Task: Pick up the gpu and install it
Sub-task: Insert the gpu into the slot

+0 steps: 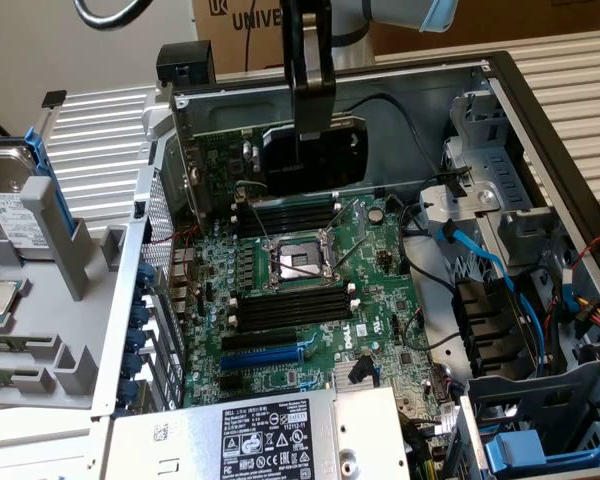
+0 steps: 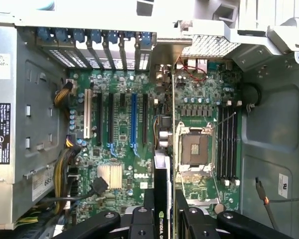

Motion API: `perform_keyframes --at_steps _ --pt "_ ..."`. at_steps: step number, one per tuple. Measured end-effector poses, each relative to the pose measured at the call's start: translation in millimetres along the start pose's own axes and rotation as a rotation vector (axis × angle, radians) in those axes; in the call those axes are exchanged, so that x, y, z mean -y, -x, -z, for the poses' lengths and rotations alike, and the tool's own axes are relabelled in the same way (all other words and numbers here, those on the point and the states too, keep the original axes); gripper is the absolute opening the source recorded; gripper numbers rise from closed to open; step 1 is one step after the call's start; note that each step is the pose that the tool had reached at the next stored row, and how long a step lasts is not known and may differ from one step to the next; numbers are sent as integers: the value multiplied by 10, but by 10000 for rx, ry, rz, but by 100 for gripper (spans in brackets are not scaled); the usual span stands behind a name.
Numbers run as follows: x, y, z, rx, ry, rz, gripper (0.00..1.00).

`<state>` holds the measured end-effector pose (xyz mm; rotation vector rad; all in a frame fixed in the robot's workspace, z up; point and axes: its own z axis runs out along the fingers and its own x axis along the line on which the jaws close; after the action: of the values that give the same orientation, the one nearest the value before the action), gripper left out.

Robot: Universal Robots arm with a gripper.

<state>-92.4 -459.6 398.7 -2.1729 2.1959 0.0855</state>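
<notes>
Gripper (image 1: pixel 315 128) is half-closed, clamped on the gpu (image 1: pixel 315 160), which hangs edge-down over the motherboard (image 1: pixel 310 300) inside the open case (image 1: pixel 400 85). There's ribbed white surface (image 1: pixel 100 130) around and a cardboard box (image 1: pixel 245 25) behind.

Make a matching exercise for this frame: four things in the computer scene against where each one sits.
Things:
1. gpu
2. processor socket
3. power supply
4. hard drive

Places:
A. outside the case, on the exterior view's left
B. between the two rows of memory slots
C. held in the gripper, above the motherboard
D. at the bottom of the exterior view, carrying a black label

Pairs: 1-C, 2-B, 3-D, 4-A
</notes>
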Motion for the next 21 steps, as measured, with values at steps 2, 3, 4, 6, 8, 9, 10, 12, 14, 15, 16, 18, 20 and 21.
perform_keyframes --at_steps 2,3,4,6,8,9,10,12,14,15,16,18,20,21 --pt "0 -2 -22 -12 -35 -199 26" --pt "-1 -3 -33 -13 -54 -329 26" --pt "0 -4 -44 -14 -68 -453 26" --pt "-4 -5 -68 -19 -77 -566 26" --pt "-4 -5 -67 -20 -77 -566 26" --pt "-4 -5 -68 -19 -77 -566 26" --pt "-4 -5 -67 -20 -76 -565 26" --pt "-11 -5 -69 -19 -78 -566 26" --pt "-27 -6 -72 -18 -78 -566 26" --pt "-34 -6 -73 -19 -77 -566 26" --pt "-42 -7 -79 -19 -77 -565 26" --pt "-67 -9 -110 -19 -79 -566 26" --pt "-86 -15 -145 -18 -89 -578 26" --pt "-91 -21 -163 -19 -91 -589 26"
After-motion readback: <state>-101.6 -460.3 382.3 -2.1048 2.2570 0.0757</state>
